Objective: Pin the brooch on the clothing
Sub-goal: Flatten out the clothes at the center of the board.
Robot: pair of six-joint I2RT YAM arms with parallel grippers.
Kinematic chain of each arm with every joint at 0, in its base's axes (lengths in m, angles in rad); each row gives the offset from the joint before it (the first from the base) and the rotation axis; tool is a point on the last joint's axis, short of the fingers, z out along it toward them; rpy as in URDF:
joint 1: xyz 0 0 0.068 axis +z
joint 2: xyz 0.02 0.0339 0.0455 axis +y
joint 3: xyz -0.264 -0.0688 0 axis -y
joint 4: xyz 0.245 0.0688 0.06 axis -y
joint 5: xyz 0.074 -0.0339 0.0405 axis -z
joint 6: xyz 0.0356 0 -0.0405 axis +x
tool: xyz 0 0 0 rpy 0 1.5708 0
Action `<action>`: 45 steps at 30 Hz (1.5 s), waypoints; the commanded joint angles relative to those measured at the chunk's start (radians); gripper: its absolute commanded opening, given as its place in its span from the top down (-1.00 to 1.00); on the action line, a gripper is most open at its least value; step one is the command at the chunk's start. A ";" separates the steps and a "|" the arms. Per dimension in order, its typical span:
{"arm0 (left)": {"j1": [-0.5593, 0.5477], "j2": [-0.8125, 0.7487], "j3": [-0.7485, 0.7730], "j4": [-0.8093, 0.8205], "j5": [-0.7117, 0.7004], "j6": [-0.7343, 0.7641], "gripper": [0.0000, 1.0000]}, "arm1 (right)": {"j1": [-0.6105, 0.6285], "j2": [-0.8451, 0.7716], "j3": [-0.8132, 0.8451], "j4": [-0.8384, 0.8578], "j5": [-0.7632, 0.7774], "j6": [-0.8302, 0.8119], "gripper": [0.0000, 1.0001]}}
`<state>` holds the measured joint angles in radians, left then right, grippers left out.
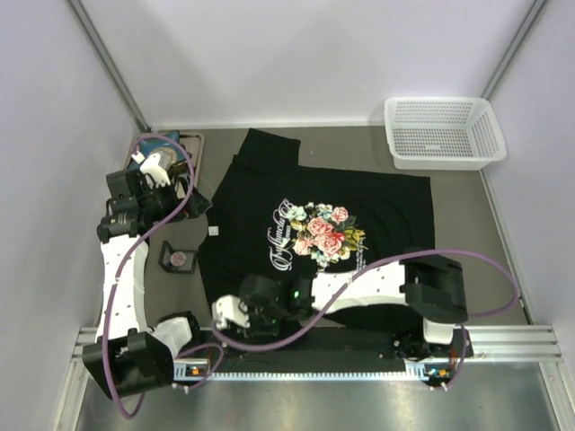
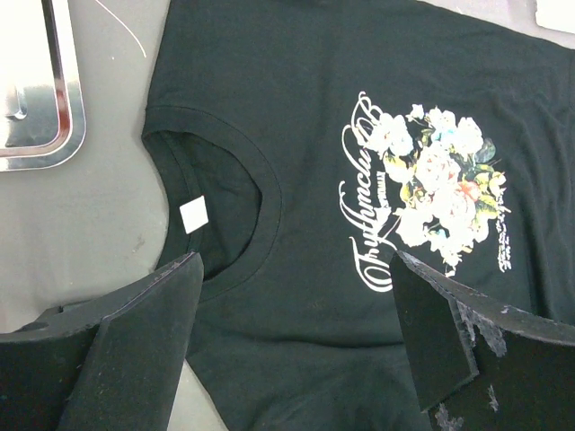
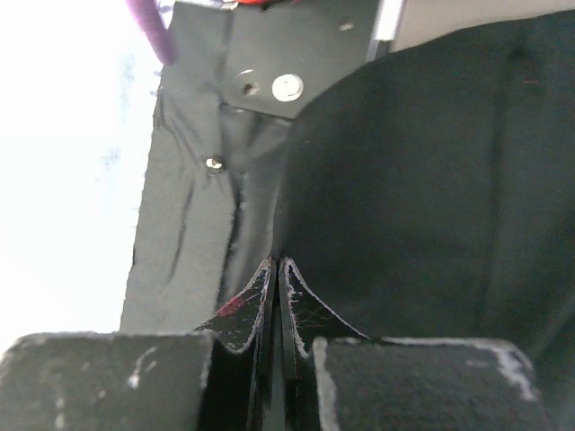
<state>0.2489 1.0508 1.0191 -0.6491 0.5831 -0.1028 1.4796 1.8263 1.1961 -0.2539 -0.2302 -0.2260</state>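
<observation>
The clothing (image 1: 359,202), a black T-shirt with a rose print, lies flat on the table with its collar toward the left. The brooch (image 1: 179,259), a small pinkish round piece, sits in a little black square box left of the collar. My left gripper (image 2: 296,269) hangs open above the collar area with nothing between its fingers; it is also seen in the top view (image 1: 184,193). My right gripper (image 3: 278,262) is shut, its fingertips pinching the edge of the clothing (image 3: 422,180) at the near sleeve (image 1: 256,301).
A white mesh basket (image 1: 442,132) stands at the back right. A metal tray (image 1: 193,144) holding a blue dish sits at the back left under the left arm; its rim (image 2: 76,117) shows in the left wrist view. Purple cables loop around both arms.
</observation>
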 commanded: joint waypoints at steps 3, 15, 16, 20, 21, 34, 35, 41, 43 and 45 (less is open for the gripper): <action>0.007 0.026 0.003 0.042 0.021 0.009 -0.81 | -0.261 -0.085 0.014 -0.025 -0.321 0.048 1.00; 0.007 0.028 -0.027 0.046 0.029 0.011 -0.80 | -0.590 0.004 0.048 -0.084 -0.454 0.143 0.31; 0.007 0.026 -0.030 0.048 0.030 0.011 -0.80 | -0.588 -0.034 0.040 -0.079 -0.437 0.123 0.22; 0.007 0.026 -0.033 0.042 0.027 0.015 -0.80 | -0.558 -0.113 0.011 -0.051 -0.394 0.080 0.16; 0.007 0.023 -0.031 0.042 0.029 0.015 -0.80 | -0.541 -0.127 0.002 -0.047 -0.350 0.062 0.08; 0.009 0.018 -0.027 0.043 0.021 0.011 -0.81 | -0.249 -0.039 -0.032 0.011 -0.006 -0.046 -0.12; 0.010 0.018 -0.027 0.045 0.023 0.011 -0.80 | -0.246 -0.027 -0.029 0.015 -0.001 -0.044 -0.12; 0.009 0.020 -0.034 0.049 0.021 0.011 -0.81 | -0.237 0.042 0.002 0.025 0.006 -0.029 -0.13; 0.009 0.018 -0.037 0.049 0.020 0.012 -0.81 | -0.237 0.054 0.013 0.024 0.003 -0.024 -0.13; 0.009 0.014 -0.040 0.048 0.021 0.015 -0.82 | -0.235 0.062 0.020 0.024 -0.006 -0.019 -0.15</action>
<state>0.2512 1.0870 0.9924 -0.6365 0.5903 -0.1017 1.2339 1.8729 1.1667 -0.2657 -0.2436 -0.2607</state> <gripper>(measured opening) 0.906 0.565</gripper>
